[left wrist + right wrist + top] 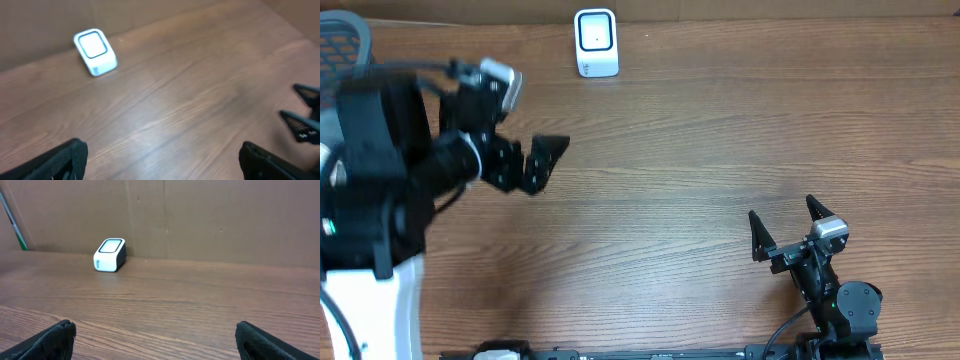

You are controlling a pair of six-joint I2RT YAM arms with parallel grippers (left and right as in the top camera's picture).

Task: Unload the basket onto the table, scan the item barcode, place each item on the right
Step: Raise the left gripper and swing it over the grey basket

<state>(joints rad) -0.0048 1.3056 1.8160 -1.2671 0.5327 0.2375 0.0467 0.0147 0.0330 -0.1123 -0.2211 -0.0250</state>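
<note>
1. Left end effector (542, 165), carried on the raised arm closest to the overhead camera, hangs over the left part of the bench (700, 150); its jaws stand fully apart with nothing between them, and the left wrist view shows its dark fingers (65, 157) at the lower corners with bare wood between
2. Right end effector (786, 224) sits near the front right of the bench, jaws likewise spread wide and empty; the right wrist view shows only wood grain between its two fingers
3. Barcode scanner (596, 42), a small white unit with a pale window on its upper face, stands at the far edge of the bench, just in front of the brown cardboard backing (225, 220) and well apart from both end effectors
4. Item to be scanned: not visible in any of the three views; no box, packet or label rests on the visible wood and neither end effector carries one, so its place cannot be told
5. Progress (judgement): the task appears to be at its outset, since nothing is grasped and nothing is held before the scanner window
6. Left to do (judgement): every working step, namely locating the item, closing one end effector on it, carrying it to the scanner and turning its barcode toward the window; with no item in sight, which arm should take it cannot be judged
</note>
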